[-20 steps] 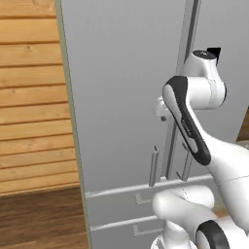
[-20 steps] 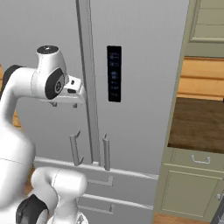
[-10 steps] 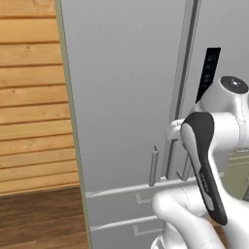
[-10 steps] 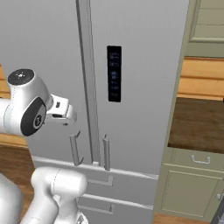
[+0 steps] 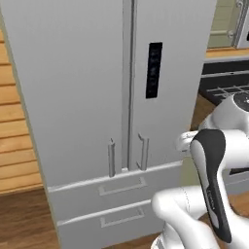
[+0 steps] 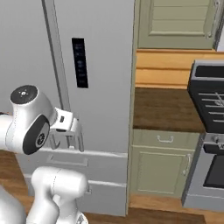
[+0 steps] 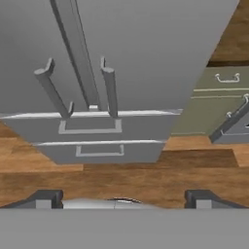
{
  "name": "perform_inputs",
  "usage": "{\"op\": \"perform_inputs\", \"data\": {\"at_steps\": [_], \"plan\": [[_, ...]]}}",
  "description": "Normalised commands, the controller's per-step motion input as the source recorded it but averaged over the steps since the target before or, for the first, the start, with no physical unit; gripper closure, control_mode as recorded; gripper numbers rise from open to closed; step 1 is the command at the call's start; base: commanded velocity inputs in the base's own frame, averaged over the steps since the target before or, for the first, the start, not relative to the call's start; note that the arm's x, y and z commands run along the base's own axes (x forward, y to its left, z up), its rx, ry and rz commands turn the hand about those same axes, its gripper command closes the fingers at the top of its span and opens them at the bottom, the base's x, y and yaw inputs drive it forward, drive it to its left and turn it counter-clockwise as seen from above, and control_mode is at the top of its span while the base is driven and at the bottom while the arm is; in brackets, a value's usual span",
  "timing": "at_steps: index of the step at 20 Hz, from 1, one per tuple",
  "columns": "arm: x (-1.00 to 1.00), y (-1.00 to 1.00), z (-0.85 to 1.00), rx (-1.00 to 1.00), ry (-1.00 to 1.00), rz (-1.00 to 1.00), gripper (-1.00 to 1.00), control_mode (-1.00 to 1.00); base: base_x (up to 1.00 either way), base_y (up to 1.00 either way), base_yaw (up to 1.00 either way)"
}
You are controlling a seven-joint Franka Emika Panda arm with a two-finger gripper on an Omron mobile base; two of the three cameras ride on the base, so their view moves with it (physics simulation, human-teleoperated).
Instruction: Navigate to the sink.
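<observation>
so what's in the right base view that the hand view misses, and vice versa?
Right base view alone: the fridge's dark control panel, the wood counter, the upper cabinet and the stovetop.
Hand view alone: the pincer's open gap, fingertips wide apart above the wood floor.
Both: the grey fridge, its door handles and the green base cabinet.

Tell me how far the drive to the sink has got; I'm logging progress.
Early. Done: the view has swung right, bringing the stove and green cabinet into sight. In hand: the base faces the grey fridge, with the gripper open and empty. Left: reaching the sink.
</observation>
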Motion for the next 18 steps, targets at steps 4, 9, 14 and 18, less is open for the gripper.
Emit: {"op": "perform_inputs", "data": {"at_steps": [4, 9, 14, 18], "plan": [[0.00, 0.00, 0.00, 0.00, 0.00, 0.00, -1.00, 1.00, -0.03, -1.00, -0.46], [0.00, 0.00, 0.00, 0.00, 0.00, 0.00, -1.00, 1.00, 0.00, -1.00, -0.58], [0.00, 0.00, 0.00, 0.00, 0.00, 0.00, -1.00, 1.00, 0.88, -1.00, -0.26], [0.00, 0.00, 0.00, 0.00, 0.00, 0.00, -1.00, 1.00, 1.00, -0.82, -0.26]]}}
